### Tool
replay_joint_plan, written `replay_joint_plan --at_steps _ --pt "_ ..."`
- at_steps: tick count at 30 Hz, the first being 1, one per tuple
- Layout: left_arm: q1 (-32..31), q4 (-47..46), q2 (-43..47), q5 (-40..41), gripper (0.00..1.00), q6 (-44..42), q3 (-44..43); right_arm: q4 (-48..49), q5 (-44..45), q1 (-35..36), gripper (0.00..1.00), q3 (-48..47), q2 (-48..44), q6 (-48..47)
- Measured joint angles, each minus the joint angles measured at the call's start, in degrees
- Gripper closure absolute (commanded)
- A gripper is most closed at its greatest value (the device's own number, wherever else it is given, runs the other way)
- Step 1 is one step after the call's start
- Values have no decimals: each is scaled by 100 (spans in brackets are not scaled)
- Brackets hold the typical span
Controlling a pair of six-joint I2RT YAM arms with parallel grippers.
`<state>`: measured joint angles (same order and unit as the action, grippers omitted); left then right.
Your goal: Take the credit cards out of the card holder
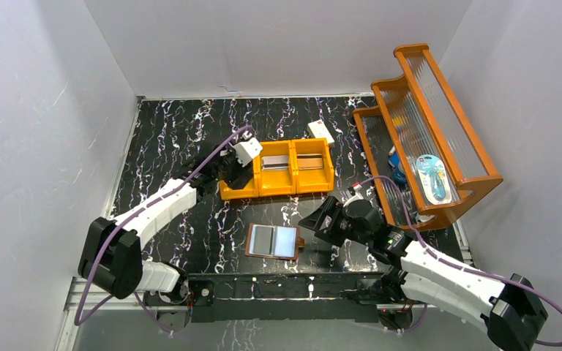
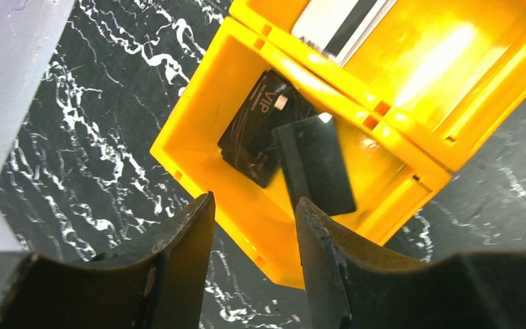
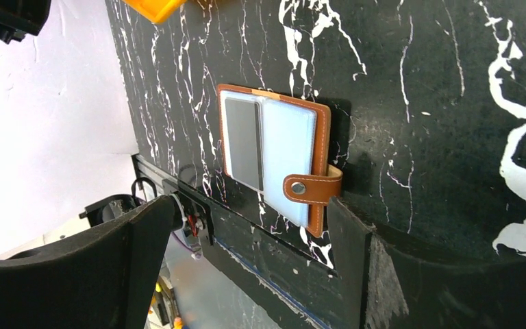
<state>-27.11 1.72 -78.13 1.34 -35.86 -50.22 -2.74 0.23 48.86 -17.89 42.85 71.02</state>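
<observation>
From the top external camera we look down and forward from above and behind the robot. It sits far enough back to take in the whole black marbled table [image 1: 190, 139] and the white walls [image 1: 278, 44] around it.

Our left wrist camera sits close over the leftmost compartment of the orange three-compartment tray [image 2: 202, 113] and faces steeply down past the left gripper [image 2: 255, 199].

Our right wrist camera hangs near the table's front edge, rolled sideways. It faces down past the right gripper [image 3: 253, 205] onto the open card holder [image 3: 284, 144].

The top view shares the tray [image 1: 293, 191] with the left wrist view and the card holder [image 1: 272, 240] with the right wrist view. A tray corner [image 3: 152, 7] also shows at the upper edge of the right wrist view.
</observation>
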Motion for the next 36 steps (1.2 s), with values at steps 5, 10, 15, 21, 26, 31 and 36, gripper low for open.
replay_joint_plan --at_steps 5,10,15,21,26,31,36 --pt "57 350 17 -293 41 903 -352 -61 4 0 9 -304 339 -94" --pt "157 654 -61 -350 28 1823 -754 -105 -22 0 12 -337 501 -127" --pt "304 811 -101 68 24 2667 -846 -393 -13 0 13 -588 608 -339" --pt "730 1294 -210 254 23 3646 -979 -798 116 0 13 -1585 1259 -879" --pt "824 1801 -358 -358 26 4072 -1381 -1008 129 0 17 -2385 1998 -1290" --pt "820 2291 -682 -984 34 4409 -2100 -1134 61 0 21 -2350 2168 -1357" --pt "820 2667 -1270 -1637 38 4959 -2304 -1088 48 0 21 -2103 1915 -1276"
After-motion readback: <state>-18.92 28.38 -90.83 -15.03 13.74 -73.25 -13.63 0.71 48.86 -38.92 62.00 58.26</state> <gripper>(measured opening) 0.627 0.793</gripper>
